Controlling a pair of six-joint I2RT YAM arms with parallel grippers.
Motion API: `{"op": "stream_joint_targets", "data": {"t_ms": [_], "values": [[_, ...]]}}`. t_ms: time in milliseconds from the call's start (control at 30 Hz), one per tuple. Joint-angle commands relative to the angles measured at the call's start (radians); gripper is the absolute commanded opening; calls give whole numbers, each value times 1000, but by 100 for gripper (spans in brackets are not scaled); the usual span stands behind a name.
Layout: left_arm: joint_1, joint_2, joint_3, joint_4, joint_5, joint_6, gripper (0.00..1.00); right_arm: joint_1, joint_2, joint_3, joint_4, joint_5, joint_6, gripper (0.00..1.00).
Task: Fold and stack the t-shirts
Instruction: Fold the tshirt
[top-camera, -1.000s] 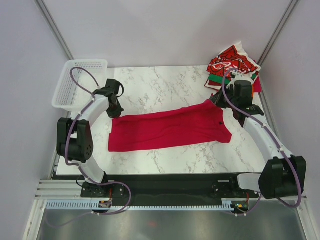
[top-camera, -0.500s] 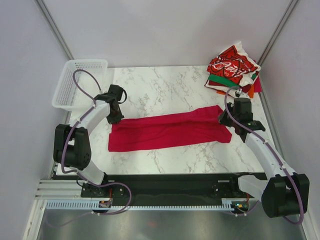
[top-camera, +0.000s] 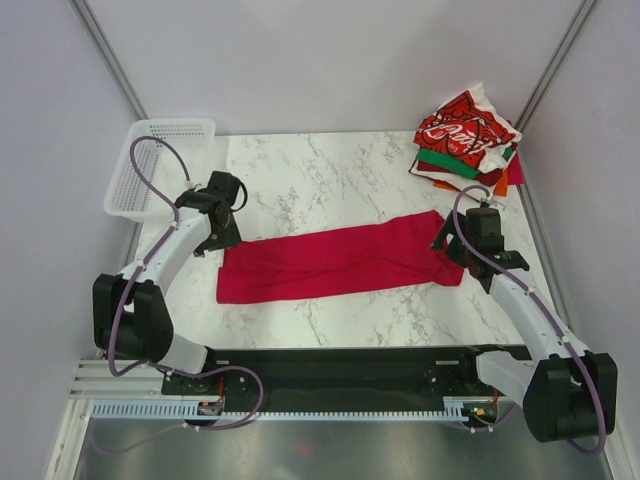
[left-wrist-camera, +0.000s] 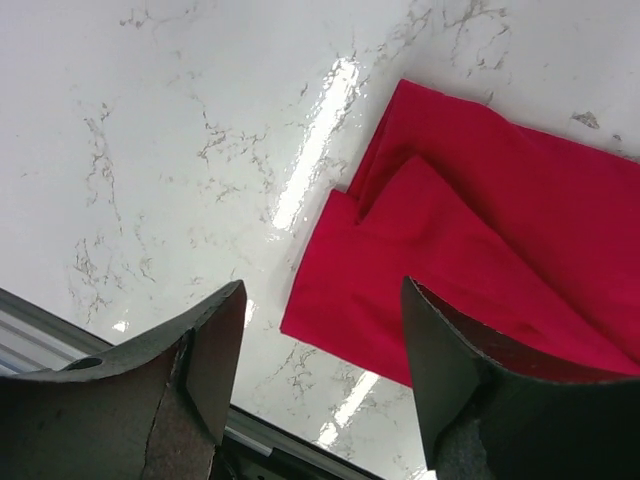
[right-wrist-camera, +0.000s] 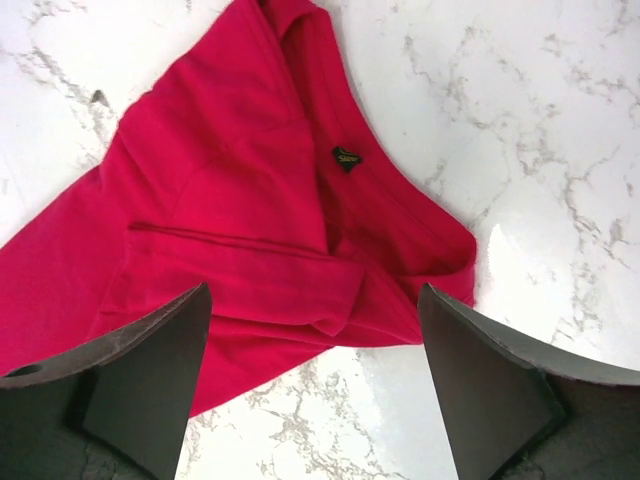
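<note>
A plain crimson-red t-shirt (top-camera: 340, 262), folded into a long band, lies flat across the middle of the marble table (top-camera: 320, 170). My left gripper (top-camera: 226, 238) hovers open over its left end (left-wrist-camera: 480, 220), with nothing between the fingers (left-wrist-camera: 205, 365). Over the collar end (right-wrist-camera: 230, 200), where a small dark label (right-wrist-camera: 347, 158) shows, my right gripper (top-camera: 449, 245) stands open and empty too. A stack of folded t-shirts (top-camera: 465, 135), topped by a red one with white print, sits at the back right corner.
A white plastic mesh basket (top-camera: 150, 170) stands at the table's back left corner. The table's metal edge rail (left-wrist-camera: 60, 335) runs well clear of the left gripper. Grey walls enclose the table on three sides.
Both grippers went from shut to open and let go of the shirt's two ends. The shirt's folded band is about as wide as before, lying flat.
</note>
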Motion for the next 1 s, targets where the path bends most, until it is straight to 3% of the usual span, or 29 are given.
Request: {"op": "stream_joint_targets", "data": {"t_ms": [0, 200, 500, 800, 967], "values": [[-33, 38, 45, 14, -12, -27, 70, -1, -15, -7, 71, -67, 27, 91], [-90, 157, 54, 71, -20, -108, 67, 63, 71, -30, 149, -104, 40, 89], [-100, 296, -6, 163, 19, -111, 61, 118, 382, 47, 243, -81, 65, 88], [-222, 264, -168, 195, 53, -163, 59, 184, 882, 485, 206, -83, 100, 93], [-403, 157, -306, 195, 184, -261, 59, 201, 1185, 1014, 105, -124, 113, 94]]}}
